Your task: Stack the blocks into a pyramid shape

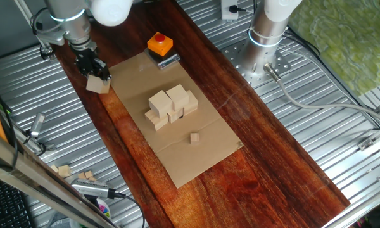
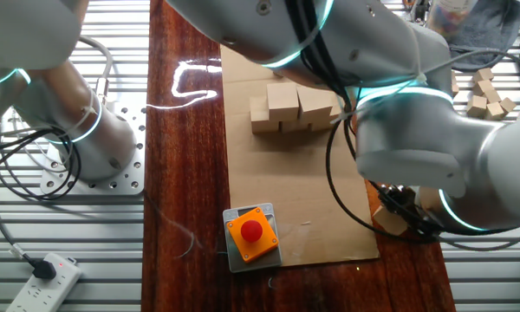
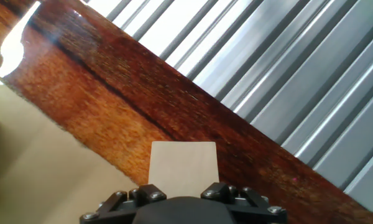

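My gripper [image 1: 96, 76] is shut on one pale wooden block [image 1: 99, 84] at the far left, over the dark wood just beside the cardboard sheet's corner. In the hand view that block [image 3: 183, 163] fills the space between the two black fingers [image 3: 150, 193] of the gripper [image 3: 183, 188]. The other fixed view shows the block [image 2: 388, 220] half hidden under the arm, near the gripper [image 2: 405, 211]. The other blocks [image 1: 171, 104] stand stacked mid-sheet, two on top of a lower row; this stack [image 2: 290, 108] also shows in the other fixed view.
A brown cardboard sheet [image 1: 196, 155] lies on the dark wooden board [image 1: 272, 177]. An orange box with a button [image 1: 159, 44] sits at its far end. A tiny wooden cube [image 1: 194, 137] lies near the stack. Small loose blocks [image 1: 63, 171] rest on the ribbed metal table.
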Motion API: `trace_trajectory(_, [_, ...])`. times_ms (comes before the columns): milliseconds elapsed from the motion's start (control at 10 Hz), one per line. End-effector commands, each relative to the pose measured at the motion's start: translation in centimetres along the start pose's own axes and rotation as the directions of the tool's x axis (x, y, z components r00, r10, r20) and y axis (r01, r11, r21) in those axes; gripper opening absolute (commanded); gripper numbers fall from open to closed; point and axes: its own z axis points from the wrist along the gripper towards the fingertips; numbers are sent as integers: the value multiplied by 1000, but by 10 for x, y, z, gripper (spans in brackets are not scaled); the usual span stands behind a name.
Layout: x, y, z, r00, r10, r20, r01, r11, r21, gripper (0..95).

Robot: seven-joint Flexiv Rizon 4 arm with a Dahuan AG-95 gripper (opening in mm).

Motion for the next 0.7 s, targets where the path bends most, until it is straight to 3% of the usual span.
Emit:
trace_trajectory(100, [3,24,-8,1000,7,-1,-7,1000,14,0])
trace_trajectory(200, [2,25,-8,1000,4,3,-4,1000,2,0])
trace_trajectory(500, [2,25,-8,1000,21,-8,-21,1000,5,0])
trace_trajectory(700, [2,25,-8,996,84,-13,-84,996,-16,0])
